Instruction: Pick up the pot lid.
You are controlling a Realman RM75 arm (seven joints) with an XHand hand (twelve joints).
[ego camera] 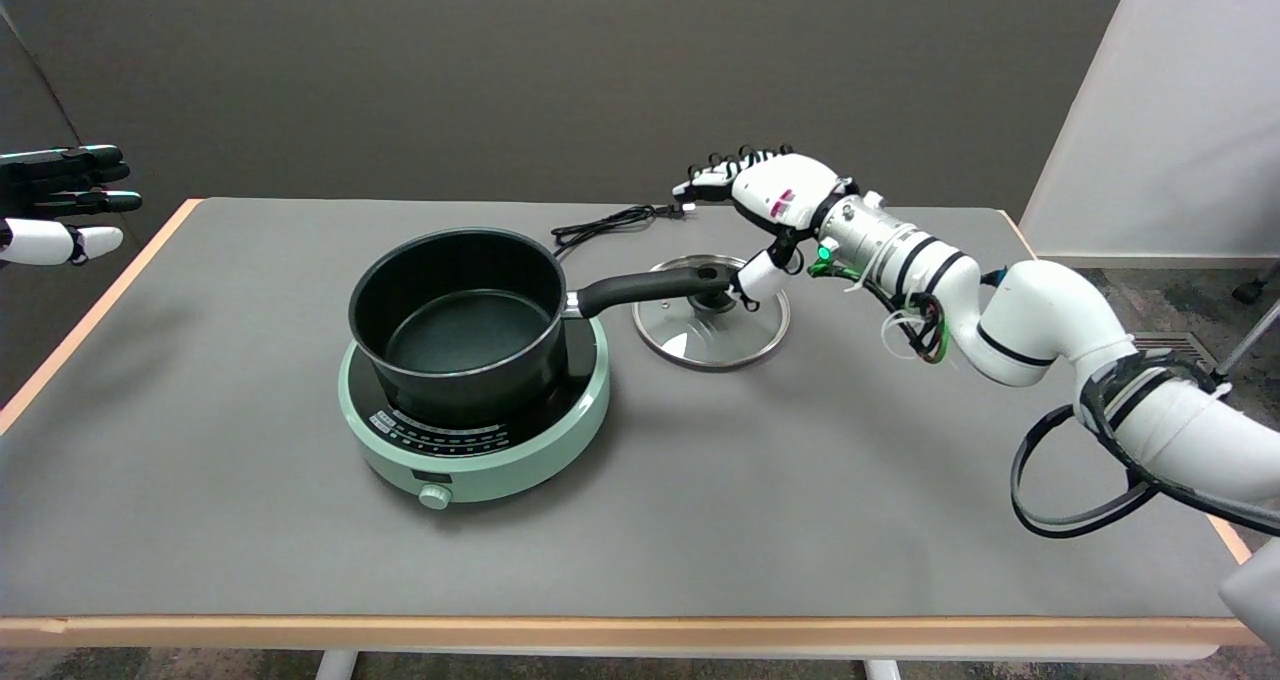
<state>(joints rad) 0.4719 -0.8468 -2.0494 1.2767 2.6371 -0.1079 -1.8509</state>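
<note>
A round glass pot lid (711, 326) with a metal rim and a black knob (717, 301) lies flat on the grey table, right of the pot. My right hand (768, 205) hovers over the lid's far right side, fingers spread toward the left and holding nothing. Its thumb (760, 277) points down, close beside the knob; whether it touches the knob I cannot tell. The black pot (458, 312) stands on a mint-green induction cooker (475, 430), and its long handle (645, 287) reaches over the lid's left edge.
The cooker's black power cord (608, 223) lies coiled behind the lid near the table's far edge. The idle left hand (60, 203) hangs in the air at the upper left. Bare grey tabletop (800, 500) spreads in front of the lid.
</note>
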